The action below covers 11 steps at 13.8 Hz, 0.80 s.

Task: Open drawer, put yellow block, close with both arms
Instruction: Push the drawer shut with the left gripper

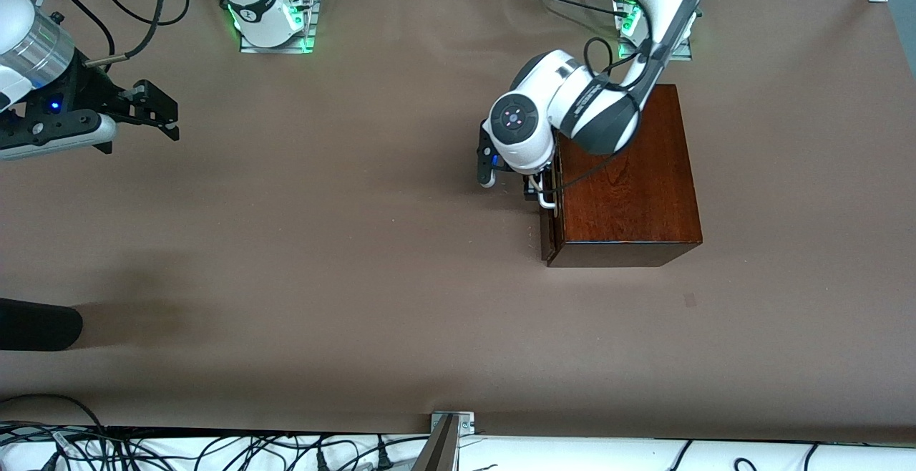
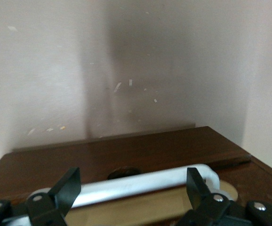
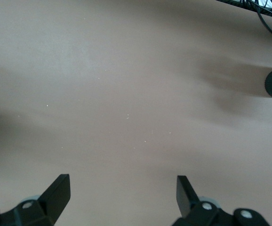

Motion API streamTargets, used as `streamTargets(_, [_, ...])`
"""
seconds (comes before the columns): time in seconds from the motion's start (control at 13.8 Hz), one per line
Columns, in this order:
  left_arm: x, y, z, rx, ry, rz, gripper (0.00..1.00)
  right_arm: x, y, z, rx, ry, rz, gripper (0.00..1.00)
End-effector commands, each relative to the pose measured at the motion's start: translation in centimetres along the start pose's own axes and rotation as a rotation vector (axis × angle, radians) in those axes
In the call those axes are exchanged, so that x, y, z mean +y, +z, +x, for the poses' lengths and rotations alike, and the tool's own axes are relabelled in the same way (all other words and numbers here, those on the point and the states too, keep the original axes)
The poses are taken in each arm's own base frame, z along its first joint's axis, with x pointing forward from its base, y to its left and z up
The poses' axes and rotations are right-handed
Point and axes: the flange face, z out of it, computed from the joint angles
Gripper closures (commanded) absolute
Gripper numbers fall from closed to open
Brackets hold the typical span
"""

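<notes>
The drawer (image 1: pixel 549 224), still closed in its box (image 1: pixel 626 185) at the left arm's end of the surface (image 1: pixel 358 278), looks stiff; its handle (image 2: pixel 145 181) is the grip point. The left hand (image 2: pixel 131 188), spread, straddles it. The right hand (image 3: pixel 122 193) waits, spread. No block shows.

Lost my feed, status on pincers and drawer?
Left pincer open astride drawer handle. Right pincer open, waiting over bare table. Drawer nearly shut. Yellow block unseen.
</notes>
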Motion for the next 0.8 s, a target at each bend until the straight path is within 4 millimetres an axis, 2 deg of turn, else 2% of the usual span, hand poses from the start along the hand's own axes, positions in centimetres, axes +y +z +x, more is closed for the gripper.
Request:
streamTargets(0.0, [0.5, -6.7, -4.8, 0.037, -0.104, 0.075, 0.0, 0.2, -0.4, 0.0, -0.007, 0.012, -0.006, 0.0])
streamTargets(0.14, [0.9, -10.6, -7.7, 0.081, -0.2, 0.128, 0.0, 0.1, -0.4, 0.0, -0.008, 0.011, -0.006, 0.0])
streamTargets(0.22, [0.8, -12.9, -10.3, 0.109, -0.268, 0.157, 0.0, 0.1, -0.4, 0.0, -0.008, 0.011, -0.006, 0.0])
streamTargets(0.36, [0.6, -15.9, -15.8, 0.148, -0.394, 0.196, 0.0, 0.2, -0.4, 0.0, -0.008, 0.014, -0.006, 0.0])
streamTargets(0.51, [0.5, -17.8, -20.7, 0.181, -0.555, 0.216, 0.0, 0.2, -0.4, 0.0, -0.008, 0.014, -0.006, 0.0])
streamTargets(0.58, [0.8, -18.6, -22.2, 0.197, -0.641, 0.225, 0.0, 0.2, -0.3, 0.0, -0.011, 0.014, -0.006, 0.0])
streamTargets(0.72, [0.5, -18.8, -24.7, 0.217, -0.803, 0.218, 0.0, 0.2, -0.4, 0.0, -0.008, 0.015, -0.006, 0.0])
